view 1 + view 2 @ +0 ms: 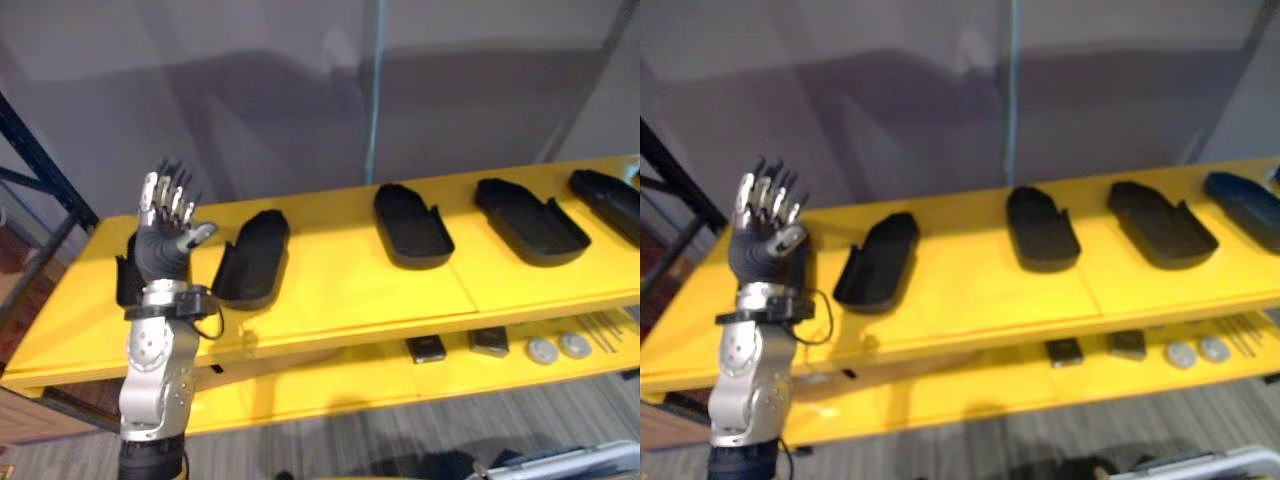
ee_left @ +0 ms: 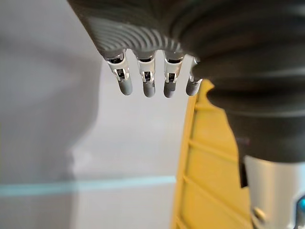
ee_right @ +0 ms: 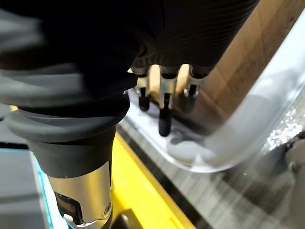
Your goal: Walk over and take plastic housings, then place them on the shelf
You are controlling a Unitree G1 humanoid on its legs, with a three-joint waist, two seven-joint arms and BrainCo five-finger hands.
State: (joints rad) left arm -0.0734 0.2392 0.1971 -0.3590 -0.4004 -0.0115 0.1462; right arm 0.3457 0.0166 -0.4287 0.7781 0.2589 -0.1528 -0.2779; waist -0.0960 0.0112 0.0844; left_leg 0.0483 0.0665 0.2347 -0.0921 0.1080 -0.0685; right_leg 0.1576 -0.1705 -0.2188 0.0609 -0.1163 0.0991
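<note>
Raised left hand (image 1: 160, 250), fingers straight, spread and empty, hovers before the leftmost of the black plastic housings (image 1: 250, 258), which lie spaced along the yellow shelf (image 1: 340, 290), seemingly for one-by-one grasping; right hand (image 3: 164, 112) hangs relaxed, holding nothing.

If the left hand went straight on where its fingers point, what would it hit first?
Most likely the grey wall behind the yellow shelf: the open left hand points up past the shelf's back edge. Depth is unclear.
</note>
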